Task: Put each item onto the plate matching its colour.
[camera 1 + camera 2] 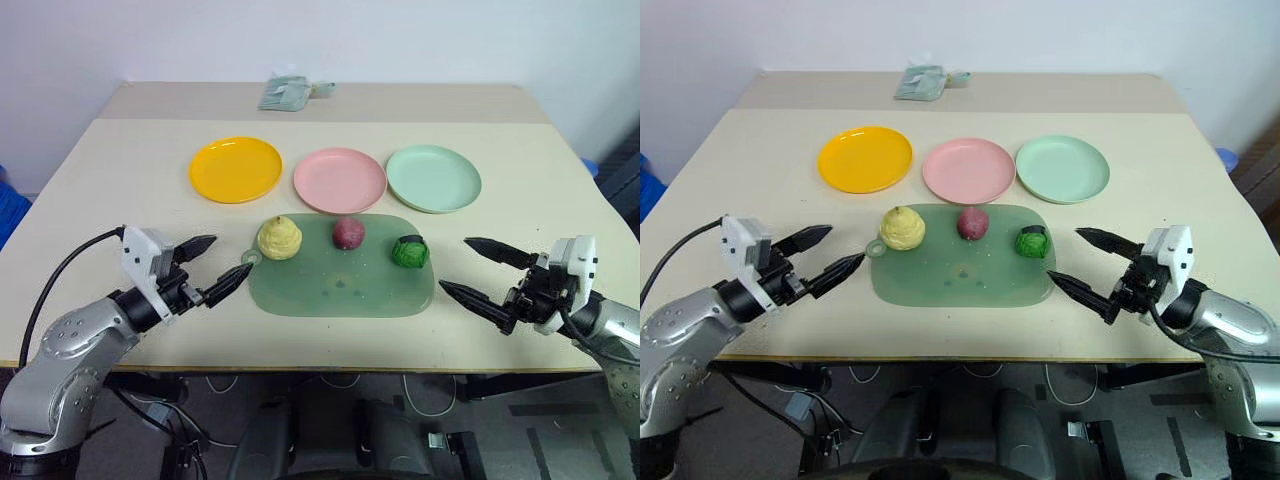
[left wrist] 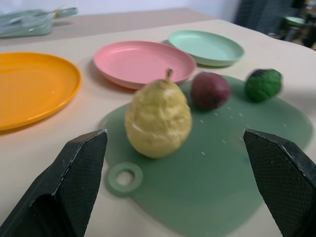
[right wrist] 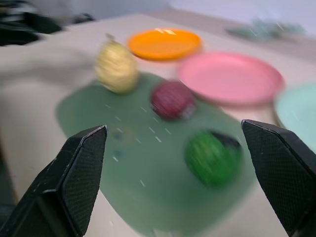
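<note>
Three toy foods sit along the far edge of a translucent green mat (image 1: 340, 285): a pale yellow pear-like item (image 1: 279, 238) at its left, a maroon round item (image 1: 348, 233) in the middle, a dark green leafy ball (image 1: 409, 251) at its right. Behind the mat lie an orange-yellow plate (image 1: 236, 169), a pink plate (image 1: 339, 180) and a mint green plate (image 1: 433, 178), all empty. My left gripper (image 1: 218, 262) is open just left of the mat, pointing at the pear. Right of the mat, my right gripper (image 1: 477, 270) is open and empty.
A pale green packet (image 1: 285, 93) lies at the table's far edge, behind the plates. The table's front edge runs just below both grippers.
</note>
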